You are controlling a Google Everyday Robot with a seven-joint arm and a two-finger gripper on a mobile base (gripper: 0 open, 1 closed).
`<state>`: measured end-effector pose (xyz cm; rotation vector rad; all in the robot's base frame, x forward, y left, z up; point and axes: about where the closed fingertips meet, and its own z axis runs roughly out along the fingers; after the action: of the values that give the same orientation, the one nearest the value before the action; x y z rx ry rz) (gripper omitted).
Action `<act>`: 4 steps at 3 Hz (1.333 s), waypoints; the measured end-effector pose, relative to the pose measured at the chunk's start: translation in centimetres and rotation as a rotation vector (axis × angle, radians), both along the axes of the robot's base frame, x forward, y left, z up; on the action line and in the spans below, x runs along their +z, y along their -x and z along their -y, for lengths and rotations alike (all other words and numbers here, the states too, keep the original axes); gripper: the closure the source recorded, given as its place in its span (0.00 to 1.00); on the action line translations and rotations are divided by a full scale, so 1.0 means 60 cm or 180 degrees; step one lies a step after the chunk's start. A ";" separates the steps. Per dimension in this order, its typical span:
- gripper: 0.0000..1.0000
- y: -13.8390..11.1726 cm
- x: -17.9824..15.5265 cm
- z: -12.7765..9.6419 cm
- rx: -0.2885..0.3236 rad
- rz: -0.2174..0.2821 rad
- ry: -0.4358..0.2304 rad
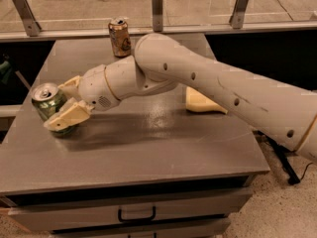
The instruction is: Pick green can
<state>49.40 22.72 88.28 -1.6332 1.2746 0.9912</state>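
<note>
The green can (45, 99) stands upright at the left edge of the grey table (163, 148), silver top with pull tab showing. My gripper (54, 106) has reached it from the right and is open. Its jaws straddle the can: one cream finger (68, 85) lies behind the can and the other finger (65, 118) crosses its front lower part. I cannot tell whether they press on it. The can still rests on the table.
A gold-tan can (120, 36) stands at the back of the table. A pale yellow sponge-like block (202, 101) lies right of centre, partly behind my arm. A glass railing with metal posts (157, 6) runs behind the table. Drawers with a handle (136, 213) are below.
</note>
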 end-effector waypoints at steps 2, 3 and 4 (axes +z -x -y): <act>0.88 -0.043 0.033 0.054 -0.0374 -0.0066 -0.0255; 1.00 -0.060 0.069 0.119 -0.0561 -0.0012 -0.0438; 1.00 -0.074 0.125 0.201 -0.0791 0.0152 -0.0620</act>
<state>53.86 10.64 95.80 -1.3075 1.2712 0.8877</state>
